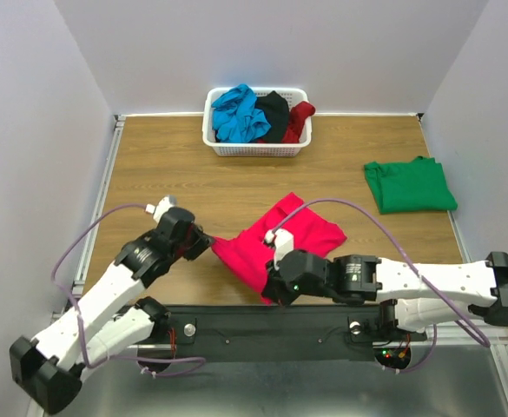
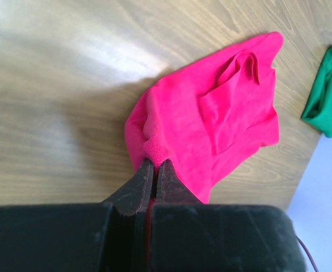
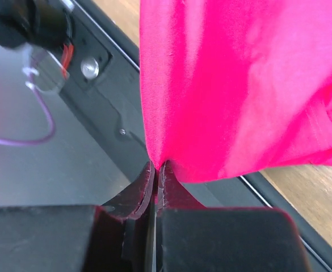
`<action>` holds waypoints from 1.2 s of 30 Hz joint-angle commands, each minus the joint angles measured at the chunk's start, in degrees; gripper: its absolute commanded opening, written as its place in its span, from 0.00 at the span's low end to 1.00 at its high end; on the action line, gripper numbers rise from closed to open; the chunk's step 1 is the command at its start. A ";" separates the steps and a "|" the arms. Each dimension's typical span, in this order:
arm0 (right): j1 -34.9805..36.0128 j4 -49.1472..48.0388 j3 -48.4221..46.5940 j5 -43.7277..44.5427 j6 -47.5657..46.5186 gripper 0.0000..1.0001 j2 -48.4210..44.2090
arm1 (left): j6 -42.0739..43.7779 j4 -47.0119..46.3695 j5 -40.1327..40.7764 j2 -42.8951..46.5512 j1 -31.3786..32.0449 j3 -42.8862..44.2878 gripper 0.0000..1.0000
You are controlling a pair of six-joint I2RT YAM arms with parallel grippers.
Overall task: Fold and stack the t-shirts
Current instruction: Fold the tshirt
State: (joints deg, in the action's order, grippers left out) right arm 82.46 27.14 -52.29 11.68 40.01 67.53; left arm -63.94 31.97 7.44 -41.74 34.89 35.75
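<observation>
The bright pink-red t-shirt [image 1: 281, 239] lies crumpled near the table's front edge. My left gripper [image 1: 208, 246] is shut on its left corner, seen up close in the left wrist view [image 2: 154, 163]. My right gripper [image 1: 269, 294] is shut on its near corner [image 3: 157, 164], with the cloth [image 3: 239, 85] hanging above the black base rail. A folded green t-shirt [image 1: 408, 185] lies at the right, also in the left wrist view [image 2: 326, 96]. Blue [image 1: 236, 113], black [image 1: 273, 110] and dark red [image 1: 299, 119] shirts fill the basket.
The white lattice basket [image 1: 255, 148] stands at the back centre. The black base rail [image 1: 271, 326] runs along the near edge under the right gripper. Purple cables loop from both arms. Walls close the table on three sides.
</observation>
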 commanded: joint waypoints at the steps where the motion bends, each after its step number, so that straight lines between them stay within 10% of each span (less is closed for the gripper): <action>1: -7.55 3.10 1.49 4.06 3.58 0.00 -4.77 | 5.05 -8.05 4.69 -9.48 -0.18 7.39 0.00; 36: -42.03 17.86 2.72 4.93 4.90 0.00 -15.23 | 20.44 -14.83 -7.18 -69.08 5.97 65.32 0.00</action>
State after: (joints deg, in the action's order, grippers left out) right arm 41.41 41.54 -51.07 16.10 43.81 52.97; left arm -45.98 18.33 -0.16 -107.50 40.84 95.11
